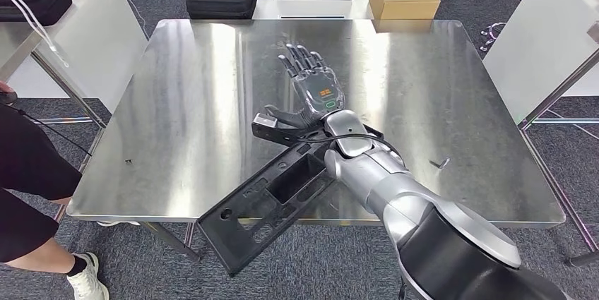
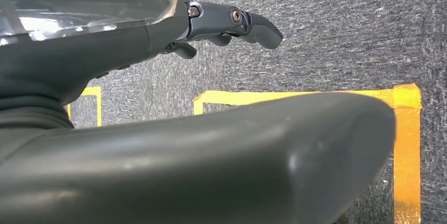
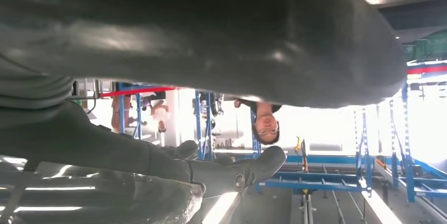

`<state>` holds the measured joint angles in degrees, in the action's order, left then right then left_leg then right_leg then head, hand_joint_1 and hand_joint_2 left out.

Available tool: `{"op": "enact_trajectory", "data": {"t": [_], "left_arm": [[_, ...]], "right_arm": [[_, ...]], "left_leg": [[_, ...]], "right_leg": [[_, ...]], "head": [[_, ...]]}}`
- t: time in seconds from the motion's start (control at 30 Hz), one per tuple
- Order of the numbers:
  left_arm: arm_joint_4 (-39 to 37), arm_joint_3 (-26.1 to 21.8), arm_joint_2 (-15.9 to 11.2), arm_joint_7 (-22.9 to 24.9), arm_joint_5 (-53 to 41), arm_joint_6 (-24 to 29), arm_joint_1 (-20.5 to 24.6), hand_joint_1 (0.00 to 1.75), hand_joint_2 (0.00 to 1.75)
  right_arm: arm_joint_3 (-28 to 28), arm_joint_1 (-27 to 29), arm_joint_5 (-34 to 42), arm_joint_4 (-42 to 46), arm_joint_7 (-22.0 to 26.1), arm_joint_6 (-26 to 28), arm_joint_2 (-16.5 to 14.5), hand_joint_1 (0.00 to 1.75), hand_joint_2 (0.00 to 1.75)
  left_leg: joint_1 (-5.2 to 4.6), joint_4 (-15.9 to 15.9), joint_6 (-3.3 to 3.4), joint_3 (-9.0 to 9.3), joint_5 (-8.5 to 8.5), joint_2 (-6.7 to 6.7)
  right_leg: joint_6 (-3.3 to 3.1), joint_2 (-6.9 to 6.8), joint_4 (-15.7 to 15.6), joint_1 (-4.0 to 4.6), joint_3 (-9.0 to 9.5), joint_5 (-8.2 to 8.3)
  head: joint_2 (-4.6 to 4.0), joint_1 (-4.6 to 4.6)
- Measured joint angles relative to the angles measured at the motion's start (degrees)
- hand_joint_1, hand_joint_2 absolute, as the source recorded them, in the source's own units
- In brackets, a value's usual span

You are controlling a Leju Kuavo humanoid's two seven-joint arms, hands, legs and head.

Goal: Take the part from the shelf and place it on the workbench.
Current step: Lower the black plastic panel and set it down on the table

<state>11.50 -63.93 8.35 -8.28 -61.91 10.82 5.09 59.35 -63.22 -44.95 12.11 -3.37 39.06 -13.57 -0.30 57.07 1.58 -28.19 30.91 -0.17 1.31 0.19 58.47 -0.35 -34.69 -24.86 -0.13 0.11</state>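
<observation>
Near the centre of the head view, the right hand (image 1: 316, 87) lies palm down with fingers spread wide, gripping nothing, its wrist resting over the black part (image 1: 272, 198), which lies slanted across the workbench's (image 1: 184, 88) front edge, overhanging it.

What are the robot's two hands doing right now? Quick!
Right hand: open, fingers spread above the workbench, thumb beside the black part, not gripping it.
Left hand: hanging over the carpet, holding nothing; it is open.
</observation>
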Motion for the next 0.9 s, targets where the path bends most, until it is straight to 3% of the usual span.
{"op": "enact_trajectory", "data": {"t": [0.37, 0.63, 0.77, 0.9], "left_arm": [[0.0, -0.02, 0.0, 0.21, -0.36, 0.03, 0.0, 0.0, 0.0], [0.0, -0.13, 0.02, 0.26, -0.32, 0.06, 0.0, 0.0, 0.0], [0.0, -0.48, 0.07, 1.02, 0.27, 0.25, -0.01, 0.0, 0.0], [0.0, -1.27, 0.11, 1.62, 0.85, 0.72, -0.01, 0.0, 0.0]], "right_arm": [[-2.38, 0.02, 1.74, 0.22, 1.85, 0.21, -0.03, 0.0, 0.0], [-9.2, -0.92, 9.33, 2.47, 11.03, -0.57, -1.26, 0.0, 0.0], [-14.67, -1.43, 16.21, 4.75, 18.24, -6.28, -2.57, 0.0, 0.0], [-21.11, -1.38, 24.73, 8.03, 24.8, -16.92, -3.5, 0.0, 0.0]], "left_leg": [[0.0, 0.0, 0.0, 0.0, 0.0, 0.0], [0.01, 0.0, 0.0, -0.01, 0.0, 0.0], [0.01, 0.0, 0.0, -0.01, 0.0, 0.0], [0.01, 0.0, 0.0, 0.0, 0.0, 0.0]], "right_leg": [[0.0, 0.0, 0.0, 0.0, 0.0, 0.0], [0.0, 0.0, 0.01, 0.0, 0.0, 0.0], [0.0, 0.0, 0.01, 0.01, 0.0, 0.0], [0.0, 0.0, 0.01, 0.01, 0.0, 0.0]], "head": [[0.0, 0.0], [0.0, 0.01], [0.0, 0.01], [0.0, 0.0]]}}
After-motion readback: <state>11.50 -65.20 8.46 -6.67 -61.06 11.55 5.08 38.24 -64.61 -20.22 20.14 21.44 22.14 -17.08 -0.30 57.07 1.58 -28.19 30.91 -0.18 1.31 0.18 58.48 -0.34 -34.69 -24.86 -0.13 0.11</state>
